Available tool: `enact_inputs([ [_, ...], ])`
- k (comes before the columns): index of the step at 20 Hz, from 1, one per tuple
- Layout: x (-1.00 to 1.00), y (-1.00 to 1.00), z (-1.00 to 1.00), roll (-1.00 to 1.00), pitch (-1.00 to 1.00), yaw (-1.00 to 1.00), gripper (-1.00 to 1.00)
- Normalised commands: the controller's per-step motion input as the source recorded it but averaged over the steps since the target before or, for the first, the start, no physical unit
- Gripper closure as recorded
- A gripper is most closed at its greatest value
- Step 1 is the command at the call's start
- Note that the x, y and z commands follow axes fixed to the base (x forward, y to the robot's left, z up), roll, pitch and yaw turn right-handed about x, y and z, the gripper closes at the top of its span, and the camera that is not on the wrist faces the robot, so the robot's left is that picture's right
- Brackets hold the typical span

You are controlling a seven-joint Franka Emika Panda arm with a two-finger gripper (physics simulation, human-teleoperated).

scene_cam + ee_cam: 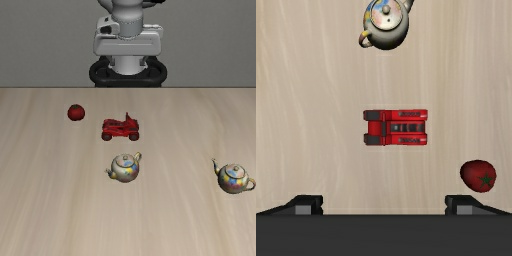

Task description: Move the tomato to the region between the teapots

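Our gripper (383, 205) hangs wide open and empty; the tomato (479, 176) lies on the table (40, 200) near the toy car (396, 129), well apart from the near teapot (124, 167) and the far teapot (235, 178). Descending off-centre, we could clip the car or send the round tomato rolling.

The tomato (75, 112) lies near the toy car (121, 128); first teapot (125, 167) and second teapot (235, 178) well apart

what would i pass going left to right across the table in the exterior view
tomato → first teapot → second teapot. The red toy car covers the same left-to-right stretch as the first teapot, so it is left out of the order.
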Motion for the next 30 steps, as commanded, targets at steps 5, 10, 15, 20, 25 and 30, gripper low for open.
enact_inputs([
  [5, 0.0, -1.0, 0.0, 0.0, 0.0, 0.0, -1.0],
  [10, 0.0, -1.0, 0.0, 0.0, 0.0, 0.0, -1.0],
  [15, -0.4, -0.6, 0.0, 0.0, 0.0, 0.0, -1.0],
  [20, -0.2, -0.4, -0.4, 0.0, 0.0, 0.0, -1.0],
  [25, 0.0, 0.0, -1.0, 0.0, 0.0, 0.0, -1.0],
  [30, 0.0, 0.0, -1.0, 0.0, 0.0, 0.0, -1.0],
])
